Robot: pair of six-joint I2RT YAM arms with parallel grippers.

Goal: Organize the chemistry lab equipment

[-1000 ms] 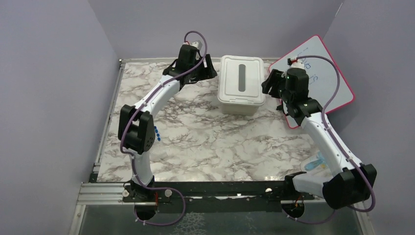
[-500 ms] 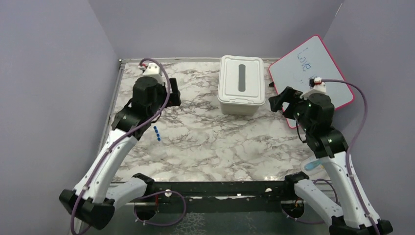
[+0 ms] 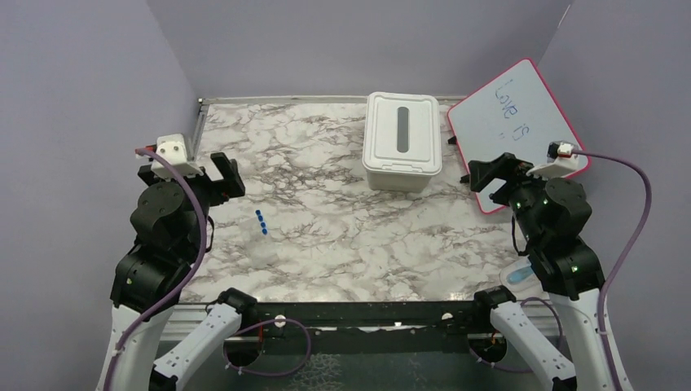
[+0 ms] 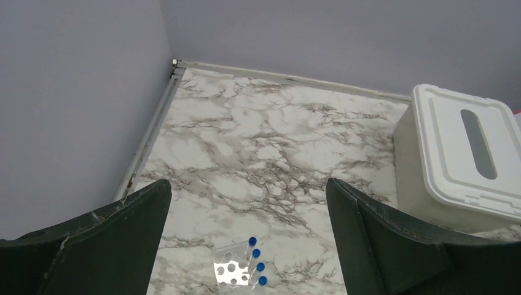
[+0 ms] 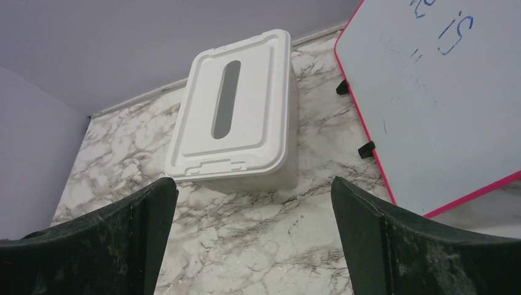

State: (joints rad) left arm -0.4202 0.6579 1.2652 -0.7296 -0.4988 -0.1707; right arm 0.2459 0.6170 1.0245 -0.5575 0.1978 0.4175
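Note:
Several thin blue-capped clear tubes (image 3: 261,221) stand in a clear plastic rack on the marble table, left of centre. In the left wrist view the tubes (image 4: 255,265) show below and between my open fingers. My left gripper (image 3: 222,173) (image 4: 249,184) is open and empty, raised above the table's left side. My right gripper (image 3: 489,173) (image 5: 253,183) is open and empty, raised at the right and facing the tub. A pale blue item (image 3: 521,275) shows at the near right, partly hidden by the right arm. The other equipment is out of view.
A beige tub (image 3: 399,176) with a slotted white lid (image 3: 402,130) stands at the back centre; it also shows in the left wrist view (image 4: 424,166) and the right wrist view (image 5: 282,178). A pink-framed whiteboard (image 3: 513,114) (image 5: 442,104) leans at the back right. Walls enclose the table.
Both arms have pulled back from beside the tub toward the near edge and risen. Both grippers stay open and empty. The tubes and the tub have not moved.

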